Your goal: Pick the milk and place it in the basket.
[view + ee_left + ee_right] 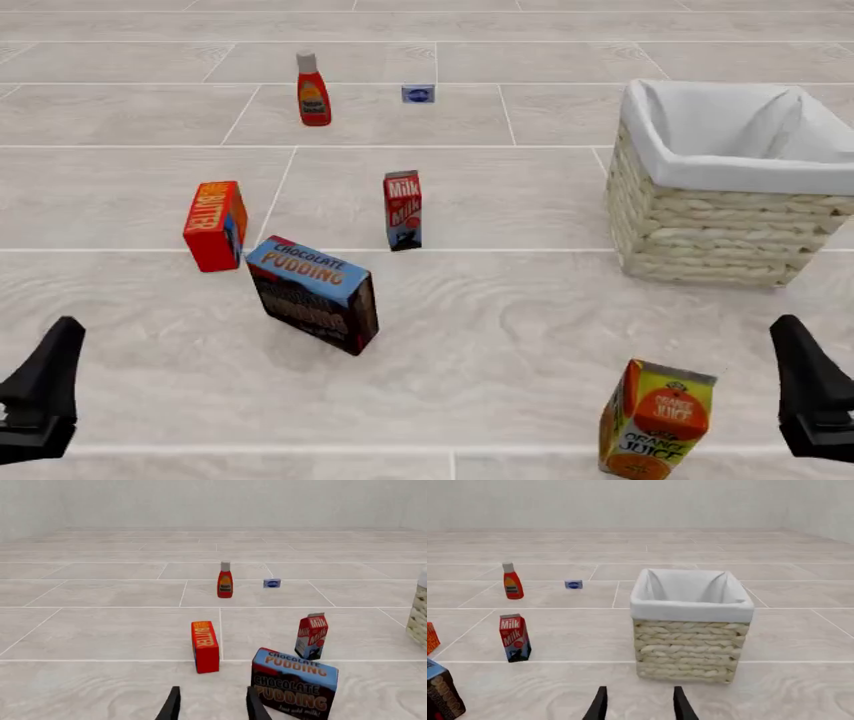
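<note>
The left gripper (pixel 212 705) shows two thin, dark, tapering fingers spread apart with nothing between them, poised above the pale, wood-grained tile surface. The right gripper (pixel 639 704) looks the same: slim black fingers parted and empty. In the front view both sit low at the near corners, the right one close to the orange juice carton.

Just beyond the left fingers stands a chocolate pudding box (pixel 314 293), a squat cardboard block with a blue top and dark sides, turned at an angle. Behind it and to the left is the butter box (pixel 215 225), a narrow red-orange slab standing on end.

The milk (pixel 403 209) is a slim upright carton with a gabled top, red above and blue-black below, standing alone near the middle of the table, well apart from the basket (pixel 707 225).

The basket is square, of coarse pale wicker weave, with smooth white cloth folded over its rim.

A glossy orange juice carton (pixel 654 420) stands near the right gripper. Far back are a red ketchup bottle (pixel 312 91) and a small blue-and-white tub (pixel 418 94).
</note>
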Action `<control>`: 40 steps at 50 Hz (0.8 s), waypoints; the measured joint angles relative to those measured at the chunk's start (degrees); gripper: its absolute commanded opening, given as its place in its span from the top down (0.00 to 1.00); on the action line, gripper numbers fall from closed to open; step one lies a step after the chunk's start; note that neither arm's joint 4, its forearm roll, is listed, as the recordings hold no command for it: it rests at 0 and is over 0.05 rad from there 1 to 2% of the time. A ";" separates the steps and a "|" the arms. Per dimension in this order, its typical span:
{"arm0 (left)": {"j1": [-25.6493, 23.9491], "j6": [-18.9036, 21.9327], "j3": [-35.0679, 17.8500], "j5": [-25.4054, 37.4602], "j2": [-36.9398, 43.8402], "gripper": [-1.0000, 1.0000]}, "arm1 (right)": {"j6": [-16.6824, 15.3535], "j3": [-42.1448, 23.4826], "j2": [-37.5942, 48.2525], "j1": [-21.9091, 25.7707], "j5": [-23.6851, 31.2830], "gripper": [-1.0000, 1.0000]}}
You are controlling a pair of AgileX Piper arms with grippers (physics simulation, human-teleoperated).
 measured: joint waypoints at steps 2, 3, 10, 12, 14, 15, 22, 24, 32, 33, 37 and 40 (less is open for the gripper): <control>0.00 0.00 -0.18 0.07 0.10 0.00 | -0.06 0.00 0.48 0.12 -0.56 0.00; 0.00 0.00 -0.15 0.06 0.10 0.00 | -0.12 -0.01 0.88 0.24 -0.97 0.00; 0.00 0.00 -0.05 0.01 0.08 0.00 | -1.34 -1.48 5.59 3.07 -4.98 0.00; 0.00 0.00 -0.08 0.01 0.11 0.00 | -1.86 -2.37 7.82 4.25 -6.52 0.00; 0.00 0.00 -0.40 0.12 0.32 0.00 | -2.24 -3.37 10.21 5.39 -8.06 0.00; 0.00 0.00 -0.37 0.10 0.30 0.00 | -2.38 -3.87 11.48 5.97 -8.83 0.00; 0.00 -0.01 -0.18 0.02 0.21 0.00 | -4.16 -7.80 21.69 9.93 -14.25 0.00; 0.00 -0.01 -0.13 0.00 0.20 0.00 | -4.58 -8.98 24.35 11.00 -15.41 0.00; 0.00 -0.02 -0.20 -0.10 0.35 0.00 | -5.52 -14.61 35.28 15.17 -18.79 0.00; 0.00 -0.02 -0.17 -0.10 0.34 0.00 | -5.63 -15.35 36.52 15.66 -19.01 0.00; 0.00 -0.02 -0.08 -0.12 0.27 0.00 | -6.05 -18.81 41.87 17.54 -19.36 0.00; 0.00 -0.02 -0.04 -0.12 0.24 0.00 | -6.27 -21.81 45.91 18.97 -19.04 0.00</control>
